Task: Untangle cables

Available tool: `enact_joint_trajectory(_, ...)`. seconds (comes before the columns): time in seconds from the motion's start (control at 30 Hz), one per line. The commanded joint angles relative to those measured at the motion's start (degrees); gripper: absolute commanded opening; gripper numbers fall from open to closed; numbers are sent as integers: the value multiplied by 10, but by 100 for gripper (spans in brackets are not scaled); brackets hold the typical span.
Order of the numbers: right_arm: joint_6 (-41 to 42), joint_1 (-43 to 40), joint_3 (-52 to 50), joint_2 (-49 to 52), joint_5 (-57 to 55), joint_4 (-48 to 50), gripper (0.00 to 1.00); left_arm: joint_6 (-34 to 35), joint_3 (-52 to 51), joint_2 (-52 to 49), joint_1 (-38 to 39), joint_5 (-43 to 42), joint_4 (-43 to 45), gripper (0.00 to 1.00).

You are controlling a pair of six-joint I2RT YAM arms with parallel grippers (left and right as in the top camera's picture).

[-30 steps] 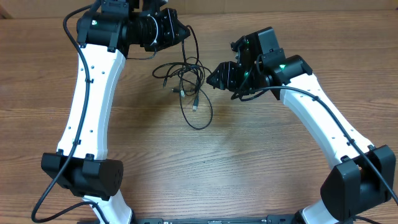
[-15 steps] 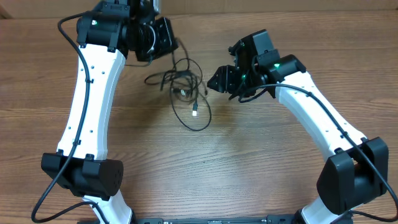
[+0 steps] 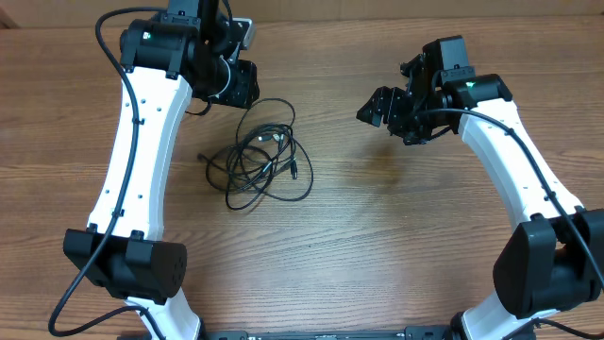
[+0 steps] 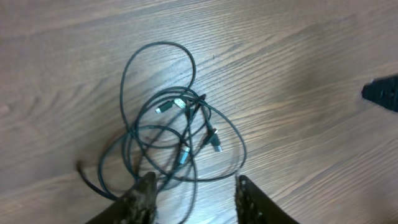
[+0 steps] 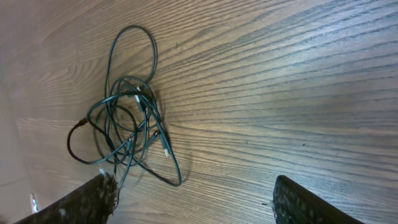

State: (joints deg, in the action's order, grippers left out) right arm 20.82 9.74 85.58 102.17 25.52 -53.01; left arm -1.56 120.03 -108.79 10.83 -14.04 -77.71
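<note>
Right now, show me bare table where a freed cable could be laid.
Bare wood runs between the cables and the right gripper, and across the near half of the table. It is crowded only beside the left gripper, where the tangle lies.

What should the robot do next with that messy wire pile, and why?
Probably lower the left gripper and pinch one outer loop of the cables. They lie in one tangled heap on the table, untouched. Both grippers have open, empty jaws, and from overhead the left one looks nearer the heap than the right gripper.
</note>
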Motion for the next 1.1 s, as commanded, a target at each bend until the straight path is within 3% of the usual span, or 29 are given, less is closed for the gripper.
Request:
enact_joint_trajectory(0.0, -12, -1, -1, 0, 0, 1, 79, -83, -14, -1, 1, 9, 9, 42)
enact_joint_trajectory(0.23, -12, -1, -1, 0, 0, 2, 82, -203, -79, -56, 1, -87, 17, 39)
enact_joint_trajectory(0.63, -12, -1, -1, 0, 2, -1, 83, -268, -87, -212, 5, -107, 67, 38)
enact_joint_trajectory(0.67, -12, -1, -1, 0, 2, -1, 83, -267, -87, -221, 5, -106, 73, 35)
enact_joint_trajectory(0.7, -12, -1, -1, 0, 2, -1, 83, -267, -87, -232, 5, -107, 83, 9)
enact_joint_trajectory(0.77, -12, -1, -1, 0, 5, -1, 83, -265, -86, -236, 5, -111, 97, 4)
enact_joint_trajectory(0.87, -12, -1, -1, 0, 6, -1, 83, -265, -61, -226, 5, -111, 82, 6)
enact_joint_trajectory(1.0, -12, -1, -1, 0, 6, 1, 84, -265, 1, -204, 5, -111, 35, 19)
enact_joint_trajectory(1.07, -12, -1, -1, 0, 6, 2, 84, -266, 39, -188, 5, -104, 17, 39)
